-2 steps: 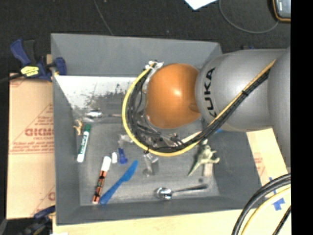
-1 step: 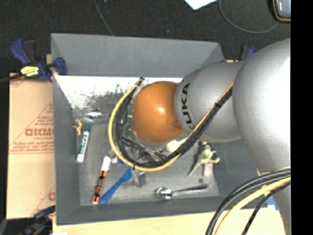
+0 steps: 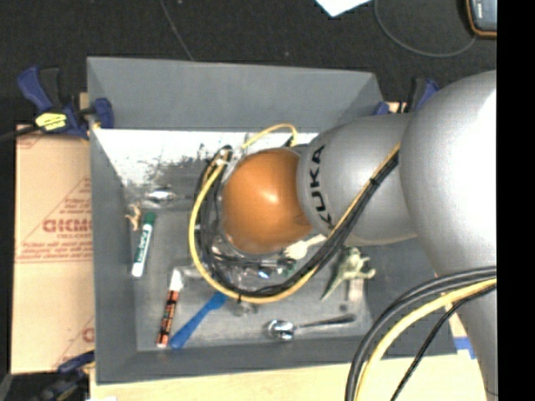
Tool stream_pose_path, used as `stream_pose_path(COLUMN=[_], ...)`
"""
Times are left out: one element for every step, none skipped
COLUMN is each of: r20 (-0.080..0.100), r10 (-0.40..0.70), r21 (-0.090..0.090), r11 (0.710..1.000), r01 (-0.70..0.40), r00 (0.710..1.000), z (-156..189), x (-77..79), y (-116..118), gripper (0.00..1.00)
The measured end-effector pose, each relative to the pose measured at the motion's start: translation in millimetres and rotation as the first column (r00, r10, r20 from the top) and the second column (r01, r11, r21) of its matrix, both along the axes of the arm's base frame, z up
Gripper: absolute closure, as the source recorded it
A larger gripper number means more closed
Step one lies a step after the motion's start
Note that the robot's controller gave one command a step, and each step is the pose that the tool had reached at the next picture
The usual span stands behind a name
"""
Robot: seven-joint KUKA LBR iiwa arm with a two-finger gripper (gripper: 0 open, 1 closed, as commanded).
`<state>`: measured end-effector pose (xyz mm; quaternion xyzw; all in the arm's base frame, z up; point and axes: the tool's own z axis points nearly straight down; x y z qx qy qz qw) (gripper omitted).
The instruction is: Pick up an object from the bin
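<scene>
The arm's orange cover (image 3: 263,199) hangs over the middle of the bin (image 3: 234,98). I cannot tell whether the fingers beneath it are open, shut or holding anything. The nearest thing is a blue-handled tool (image 3: 196,317), lying slantwise at the near side with its far end under the wrist. It seems the likeliest pick. Grip it across the narrow handle, then lift straight up, clear of the red-and-black stick (image 3: 170,316) just to its left and the spoon (image 3: 288,330) to its right.
</scene>
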<state>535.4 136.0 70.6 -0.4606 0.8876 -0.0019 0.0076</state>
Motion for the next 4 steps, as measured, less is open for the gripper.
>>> stream_pose_path(r20=[-0.011, -0.011, -0.013, -0.012], r10=[-0.281, -0.281, -0.281, -0.283], r21=[0.003, 0.003, 0.001, 0.002], r11=[0.960, 0.960, 0.960, 0.959], r01=[0.281, 0.281, 0.281, 0.283], r00=[0.960, 0.960, 0.960, 0.959], z=[0.7, 0.7, 13.0, 48.1], x=[-12.5, -12.5, -14.2, -13.6], y=[2.3, 2.3, 1.6, 1.2], gripper=[1.00, 1.00, 1.00, 1.00])
